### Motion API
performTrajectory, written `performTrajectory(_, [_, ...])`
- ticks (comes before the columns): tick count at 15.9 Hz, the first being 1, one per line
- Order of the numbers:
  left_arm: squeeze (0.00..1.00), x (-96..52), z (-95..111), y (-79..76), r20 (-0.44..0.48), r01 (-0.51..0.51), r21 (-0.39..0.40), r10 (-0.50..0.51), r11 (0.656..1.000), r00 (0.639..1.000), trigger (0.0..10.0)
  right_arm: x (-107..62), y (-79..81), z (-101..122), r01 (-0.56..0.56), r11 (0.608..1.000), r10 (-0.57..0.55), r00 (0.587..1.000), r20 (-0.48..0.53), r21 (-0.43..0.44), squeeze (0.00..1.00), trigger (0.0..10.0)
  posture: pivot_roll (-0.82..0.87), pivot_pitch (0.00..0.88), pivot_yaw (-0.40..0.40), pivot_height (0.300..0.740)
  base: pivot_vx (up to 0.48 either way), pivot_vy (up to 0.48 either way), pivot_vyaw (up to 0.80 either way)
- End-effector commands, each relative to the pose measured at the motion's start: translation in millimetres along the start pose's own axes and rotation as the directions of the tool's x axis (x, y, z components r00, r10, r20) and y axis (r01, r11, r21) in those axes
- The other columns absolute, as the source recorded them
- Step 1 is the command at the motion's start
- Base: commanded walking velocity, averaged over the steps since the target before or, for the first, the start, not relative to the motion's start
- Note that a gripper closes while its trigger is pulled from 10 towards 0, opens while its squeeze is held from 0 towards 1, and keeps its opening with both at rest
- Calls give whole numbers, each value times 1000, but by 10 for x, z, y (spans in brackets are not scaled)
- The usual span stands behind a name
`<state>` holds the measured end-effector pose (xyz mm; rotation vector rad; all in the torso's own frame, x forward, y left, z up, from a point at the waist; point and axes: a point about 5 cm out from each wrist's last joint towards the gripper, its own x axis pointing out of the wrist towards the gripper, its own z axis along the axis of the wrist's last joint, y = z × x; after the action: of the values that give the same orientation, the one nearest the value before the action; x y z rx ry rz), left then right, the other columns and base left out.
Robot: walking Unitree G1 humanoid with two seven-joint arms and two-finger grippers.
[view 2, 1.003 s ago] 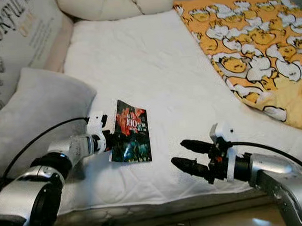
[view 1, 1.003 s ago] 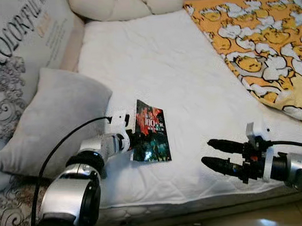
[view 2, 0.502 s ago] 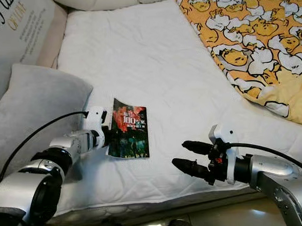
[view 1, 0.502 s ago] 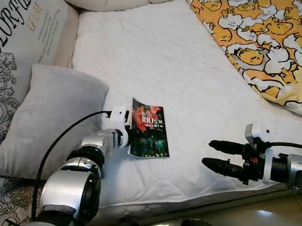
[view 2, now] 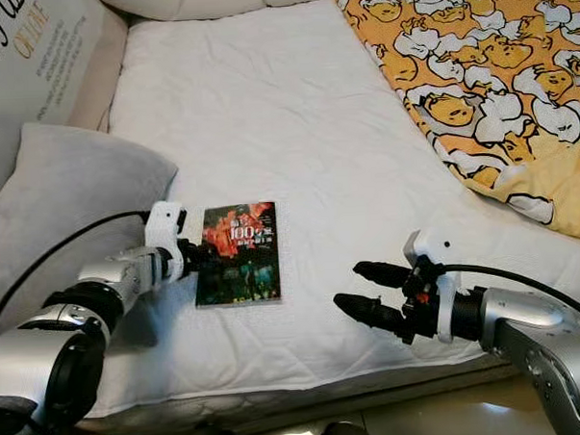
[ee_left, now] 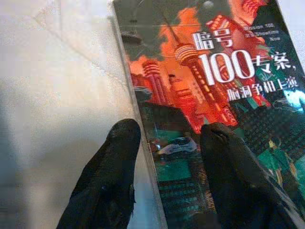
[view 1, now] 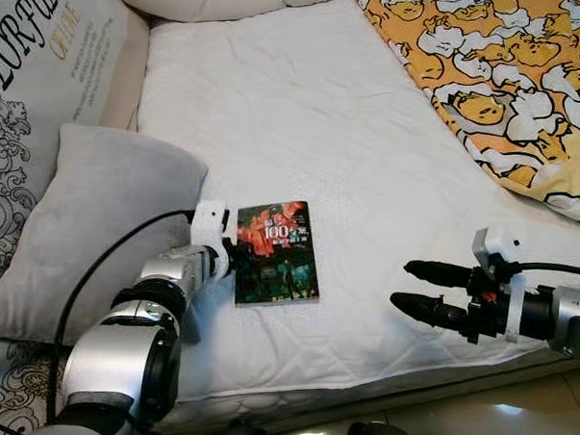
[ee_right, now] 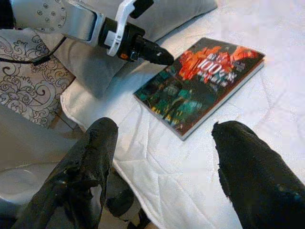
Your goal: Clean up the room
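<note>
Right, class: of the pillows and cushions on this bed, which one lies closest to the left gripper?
The plain grey pillow, right beside the left gripper at the book. The lettered cushion and cream pillow sit farther up the bed.

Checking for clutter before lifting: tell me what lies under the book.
The book lies flat on the white mattress cover, the left gripper at its edge. Anything beneath the book is hidden by it.

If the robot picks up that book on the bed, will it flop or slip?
The book looks thin with a soft cover, so it would probably bend a little if lifted by one edge. Its cover looks glossy, so it might slip between the left end effector fingers. It lies flat on the white mattress, so it shouldn't roll.
</note>
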<state>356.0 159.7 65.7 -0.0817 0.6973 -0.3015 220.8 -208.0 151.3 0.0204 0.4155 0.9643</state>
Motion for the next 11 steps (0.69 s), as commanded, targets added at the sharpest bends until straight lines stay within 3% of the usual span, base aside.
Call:
performTrajectory(1, [1000, -19, 0, 62, 14, -28, 33, 28, 999, 1000, 10000, 27, -11, 8, 2, 1000, -2, 1000, 1, -21, 0, 10000, -208, 63, 52, 740, 0, 0, 0])
performTrajectory(2, [1000, -26, 39, 73, 45, -34, 42, 32, 999, 998, 10000, 38, -10, 13, 4, 1000, -4, 1000, 9, -25, 0, 10000, -207, 59, 53, 740, 0, 0, 0])
performTrajectory(3, [1000, -44, 151, 78, 135, -25, 27, 21, 999, 991, 10000, 77, -15, 52, 28, 1000, -27, 997, 78, -9, 0, 10000, -192, 37, 57, 740, 0, 0, 0])
performTrajectory(4, [875, -60, 231, 75, 206, -29, 43, 19, 999, 978, 10000, 107, -17, 79, 56, 998, -55, 991, 126, -9, 0, 10000, -179, 18, 60, 740, 0, 0, 0])
performTrajectory(5, [435, -69, 270, 59, 242, -21, 64, 5, 998, 970, 10000, 146, -31, 79, 101, 995, -100, 984, 149, 0, 0, 10000, -169, 3, 62, 740, 0, 0, 0])
performTrajectory(6, [424, -107, 360, 7, 347, -26, 133, -22, 991, 938, 10000, 256, -60, 47, 208, 978, -204, 961, 187, 1, 0, 10000, -150, 0, 70, 740, 0, 0, 0])
performTrajectory(8, [439, -165, 400, -33, 431, -68, 171, -13, 983, 902, 10000, 337, -78, 3, 286, 958, -278, 939, 201, -7, 0, 10000, -135, 0, 69, 740, 0, 0, 0])
performTrajectory(9, [439, -257, 398, -96, 493, -102, 178, 1, 979, 870, 10000, 408, -120, -29, 379, 925, -372, 904, 213, 5, 0, 10000, -124, 0, 67, 740, 0, -428, 0])
performTrajectory(11, [455, -492, 330, -167, 583, -171, 105, 78, 980, 809, 10000, 499, -196, -47, 528, 844, -534, 809, 245, 95, 0, 10000, -102, 0, 58, 740, 0, -480, 0])
